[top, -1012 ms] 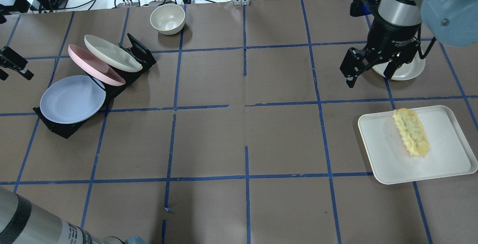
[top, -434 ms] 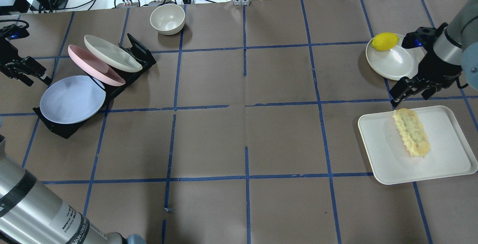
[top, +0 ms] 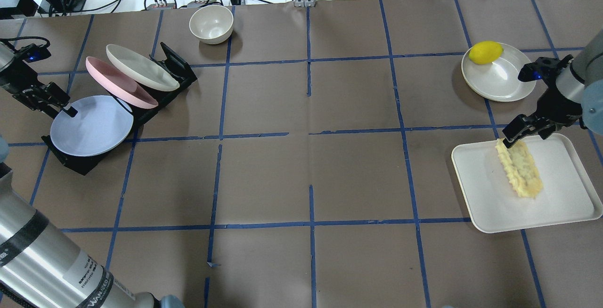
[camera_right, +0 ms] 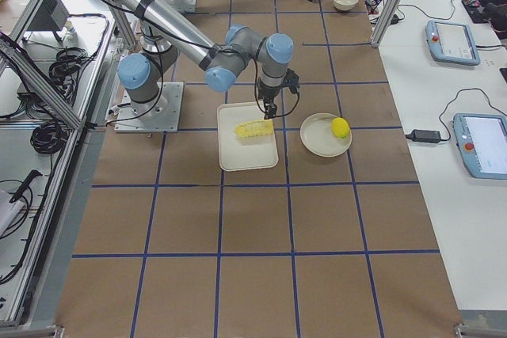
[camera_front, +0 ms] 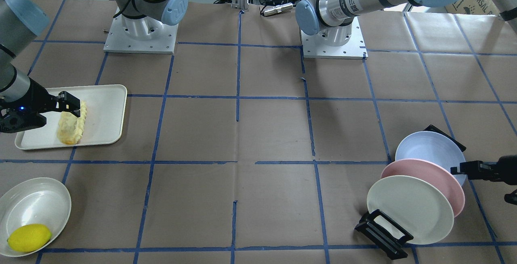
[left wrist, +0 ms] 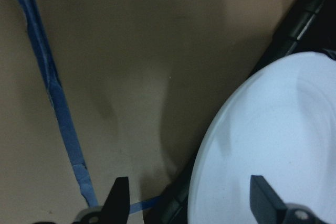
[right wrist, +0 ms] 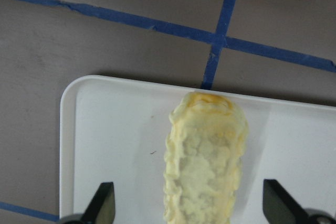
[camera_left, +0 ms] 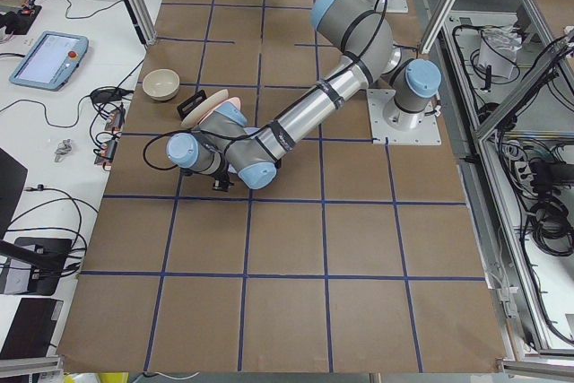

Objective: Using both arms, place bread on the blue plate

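Right gripper (top: 524, 139): swung from beside the white dish (top: 499, 84) a moment ago to the far end of the bread (top: 518, 169); jaws spread wide to either side of the loaf, nothing held.
Left gripper (left wrist: 190, 195): moved in to the blue plate (top: 89, 126), fingers parted across its rim (one over the plate's face, one over the table).
Bread: lies untouched on the white tray (top: 565, 204), on the robot's right.
Blue plate: leans in the black rack (top: 70, 164), nearest the robot; pink plate (top: 118, 84) and cream plate (top: 141, 68) stand behind it.
Lemon (top: 485, 52): on the white dish.
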Controlling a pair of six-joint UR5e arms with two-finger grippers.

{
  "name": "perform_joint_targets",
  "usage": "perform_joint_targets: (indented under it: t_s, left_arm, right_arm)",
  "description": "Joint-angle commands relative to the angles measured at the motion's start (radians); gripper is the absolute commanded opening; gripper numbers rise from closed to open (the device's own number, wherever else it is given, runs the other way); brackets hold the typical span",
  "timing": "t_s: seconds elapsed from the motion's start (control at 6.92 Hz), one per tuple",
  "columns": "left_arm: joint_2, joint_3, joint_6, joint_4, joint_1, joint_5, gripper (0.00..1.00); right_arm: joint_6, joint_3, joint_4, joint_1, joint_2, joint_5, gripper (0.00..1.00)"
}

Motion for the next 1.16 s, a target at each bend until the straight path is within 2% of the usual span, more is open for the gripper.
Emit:
perform_joint_targets:
  t_s: [0.0, 0.14, 0.43, 0.72, 0.87, 1.01]
  left_arm:
    - [-0.004, 0.008, 0.0, -0.022, 0.0, 0.007, 0.38]
    - [-0.004, 0.015, 0.003, -0.022, 0.0, 0.007, 0.19]
    - [0.019, 0.015, 0.001, -0.023, -0.003, 0.005, 0.11]
    - [0.037, 0.041, 0.001, -0.051, -0.009, 0.008, 0.1]
    - [0.04, 0.057, 0.008, -0.054, -0.001, 0.032, 0.08]
    - [0.051, 0.06, 0.011, -0.078, 0.005, 0.066, 0.08]
  right_arm:
    - [-0.025, 0.005, -0.042, -0.041, 0.059, 0.006, 1.0]
    - [-0.024, 0.035, -0.042, -0.045, 0.056, 0.006, 1.0]
    - [-0.029, 0.092, -0.097, -0.046, 0.062, 0.021, 1.0]
    - [-0.032, 0.097, -0.099, -0.057, 0.068, 0.024, 1.0]
    - [-0.032, 0.106, -0.101, -0.063, 0.068, 0.026, 0.96]
    - [-0.035, 0.11, -0.107, -0.063, 0.068, 0.023, 0.83]
